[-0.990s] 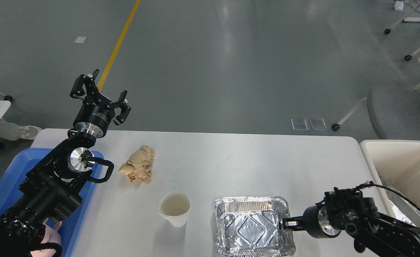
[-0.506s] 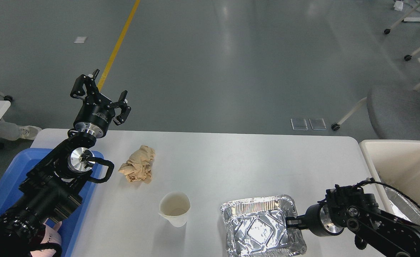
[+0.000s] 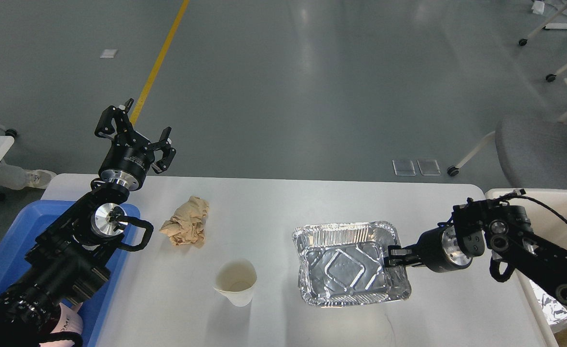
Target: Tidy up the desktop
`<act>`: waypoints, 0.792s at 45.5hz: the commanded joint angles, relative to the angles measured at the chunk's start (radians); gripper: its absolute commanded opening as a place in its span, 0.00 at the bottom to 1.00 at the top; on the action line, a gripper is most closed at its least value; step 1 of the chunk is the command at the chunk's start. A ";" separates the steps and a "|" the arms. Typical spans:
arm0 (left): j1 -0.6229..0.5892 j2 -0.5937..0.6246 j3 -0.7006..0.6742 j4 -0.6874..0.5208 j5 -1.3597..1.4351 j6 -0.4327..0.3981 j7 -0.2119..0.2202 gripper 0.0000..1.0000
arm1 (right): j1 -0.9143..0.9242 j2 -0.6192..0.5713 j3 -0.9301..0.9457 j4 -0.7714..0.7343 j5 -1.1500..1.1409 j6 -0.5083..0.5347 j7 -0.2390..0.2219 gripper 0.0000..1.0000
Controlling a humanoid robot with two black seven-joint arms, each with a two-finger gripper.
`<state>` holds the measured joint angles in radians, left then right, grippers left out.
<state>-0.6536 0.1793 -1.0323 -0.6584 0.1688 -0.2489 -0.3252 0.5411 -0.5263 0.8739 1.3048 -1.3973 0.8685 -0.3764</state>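
Note:
The white desktop (image 3: pixel 283 207) fills the lower part of the head view. My right gripper (image 3: pixel 393 256) is shut on the right rim of a silver foil tray (image 3: pixel 348 262) and holds it raised and tilted over the desk's right half. A crumpled brown paper wad (image 3: pixel 186 227) lies left of centre. A white paper cup (image 3: pixel 236 281) stands upright near the front. My left gripper (image 3: pixel 136 132) is open and empty, raised above the desk's back left corner.
A blue plastic tray (image 3: pixel 8 250) sits at the left edge under my left arm. A cream bin (image 3: pixel 544 212) stands at the right edge with foil inside. A grey chair (image 3: pixel 539 149) stands behind the bin.
My right gripper has lifted the foil tray off the front of the desk and carried it up and back. The left gripper shifted only slightly.

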 commanded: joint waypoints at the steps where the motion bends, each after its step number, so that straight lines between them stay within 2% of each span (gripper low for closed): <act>1: -0.001 0.000 0.000 0.000 0.000 0.002 0.003 0.97 | 0.040 -0.003 0.046 -0.001 0.087 0.018 -0.033 0.00; 6: -0.001 0.002 0.000 0.000 0.000 0.005 0.005 0.97 | 0.043 -0.003 0.111 -0.004 0.136 0.044 -0.052 0.00; 21: -0.008 0.019 0.032 0.002 0.005 0.007 0.005 0.97 | 0.031 0.017 0.283 -0.009 0.167 0.091 -0.050 0.00; 32: -0.014 0.043 0.074 0.002 0.061 0.023 0.000 0.97 | -0.053 0.023 0.251 0.028 0.153 0.091 -0.056 0.00; 36: -0.006 0.068 0.074 0.002 0.118 0.039 -0.002 0.97 | -0.050 0.022 0.211 0.068 0.153 0.091 -0.084 0.00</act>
<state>-0.6687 0.2211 -0.9602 -0.6565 0.2234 -0.2273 -0.3248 0.4949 -0.5025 1.1288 1.3285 -1.2423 0.9599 -0.4340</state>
